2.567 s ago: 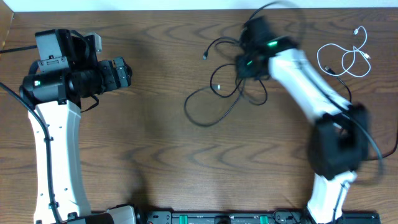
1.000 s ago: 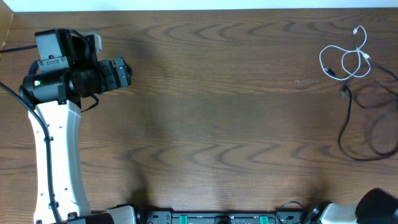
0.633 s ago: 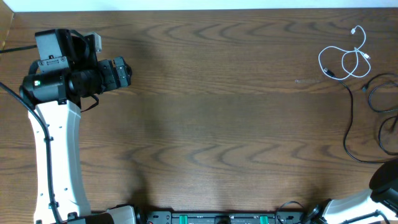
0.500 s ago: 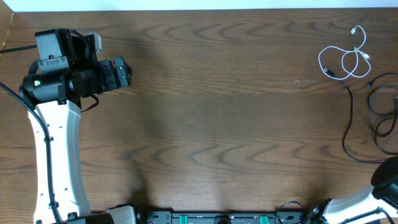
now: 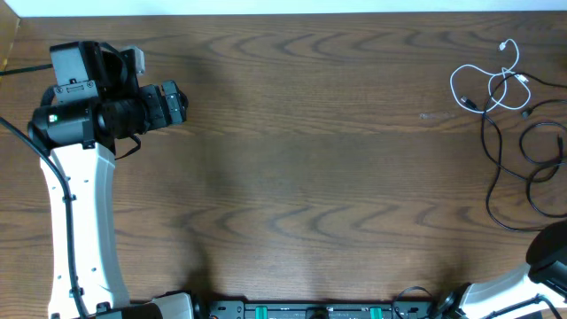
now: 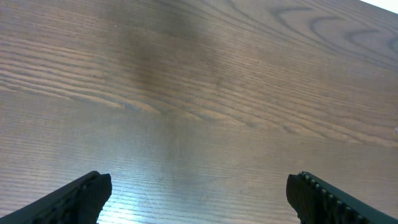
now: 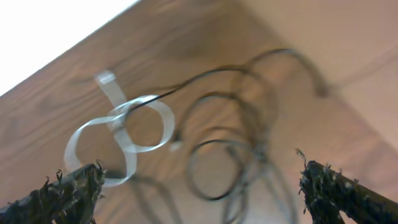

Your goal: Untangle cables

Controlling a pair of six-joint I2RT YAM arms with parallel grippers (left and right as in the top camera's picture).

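Observation:
The cables lie at the table's far right. A white cable (image 5: 490,89) is looped near the back corner, and black cables (image 5: 485,133) sprawl in loose loops just in front of it, running off the right edge. In the blurred right wrist view, my right gripper (image 7: 202,190) hangs open above them, with the white cable (image 7: 118,124) at left and black loops (image 7: 189,168) in the middle, nothing between its fingers. My left gripper (image 5: 182,105) hovers at the far left, far from the cables. In its wrist view the left gripper (image 6: 199,199) is open over bare wood.
The right arm's dark body (image 5: 551,252) shows only at the bottom right corner. The left arm (image 5: 80,204) stands along the left side. A black rail with green parts (image 5: 310,310) runs along the front edge. The white table border (image 5: 266,7) lies along the back.
My right gripper dragged the black cables from the table's middle to the right edge, then opened and let them go. They settled beside the white cable. The left arm has not moved.

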